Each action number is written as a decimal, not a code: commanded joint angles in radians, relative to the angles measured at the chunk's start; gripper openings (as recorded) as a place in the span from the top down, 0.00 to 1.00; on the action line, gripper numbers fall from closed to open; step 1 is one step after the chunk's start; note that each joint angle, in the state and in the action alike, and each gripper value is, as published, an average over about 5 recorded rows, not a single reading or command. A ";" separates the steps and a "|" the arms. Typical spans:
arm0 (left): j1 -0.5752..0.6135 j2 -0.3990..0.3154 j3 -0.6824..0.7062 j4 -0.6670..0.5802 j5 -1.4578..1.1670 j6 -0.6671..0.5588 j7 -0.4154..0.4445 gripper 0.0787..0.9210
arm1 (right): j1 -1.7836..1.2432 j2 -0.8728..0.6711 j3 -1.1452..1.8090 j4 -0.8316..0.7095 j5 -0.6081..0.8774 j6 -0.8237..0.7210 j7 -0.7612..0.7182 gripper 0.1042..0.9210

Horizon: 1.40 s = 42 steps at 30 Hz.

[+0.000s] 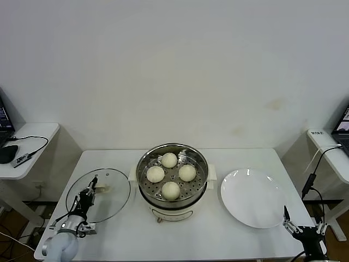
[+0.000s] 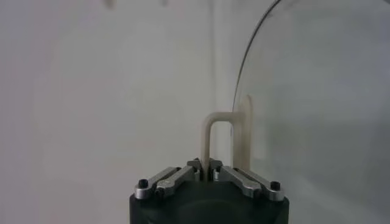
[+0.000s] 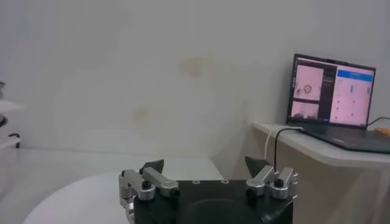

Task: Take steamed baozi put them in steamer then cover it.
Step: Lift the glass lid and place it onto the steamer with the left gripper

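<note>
Several cream-white steamed baozi [image 1: 169, 160] lie on the perforated tray inside the steel steamer [image 1: 173, 208] at the table's middle. The cover [image 1: 112, 204], a clear glass lid, is to the left of the steamer. My left gripper [image 1: 90, 189] is shut on the cover's pale bar handle [image 2: 206, 137], with the glass [image 2: 317, 109] just beyond it. Whether the lid is lifted off the table I cannot tell. My right gripper [image 1: 302, 222] hangs open and holds nothing near the table's front right corner, beside the white plate [image 1: 254, 197]. The right gripper [image 3: 205, 164] shows the same wide gap in its wrist view.
The white plate [image 3: 73, 204] lies bare, right of the steamer. Side tables flank the work table: the left one [image 1: 30, 134] holds a mouse and cables, the right one a laptop [image 3: 332, 91] with cables hanging down.
</note>
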 commanded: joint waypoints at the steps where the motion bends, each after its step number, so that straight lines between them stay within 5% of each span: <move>1: 0.089 0.011 -0.056 -0.173 -0.011 0.035 -0.030 0.92 | -0.005 -0.001 -0.001 0.005 -0.006 0.004 -0.001 0.12; 16: 0.148 0.123 -0.114 -0.534 -0.174 0.262 0.280 0.92 | 0.002 -0.005 -0.037 0.000 -0.058 0.017 -0.009 0.12; 26: 0.072 0.237 0.115 -0.688 -0.348 0.394 0.276 0.92 | 0.006 0.028 -0.085 0.031 -0.195 0.075 0.015 0.12; 42: -0.270 0.030 0.518 -0.561 -0.056 0.579 0.443 0.92 | 0.025 0.059 -0.134 0.003 -0.290 0.117 0.038 0.12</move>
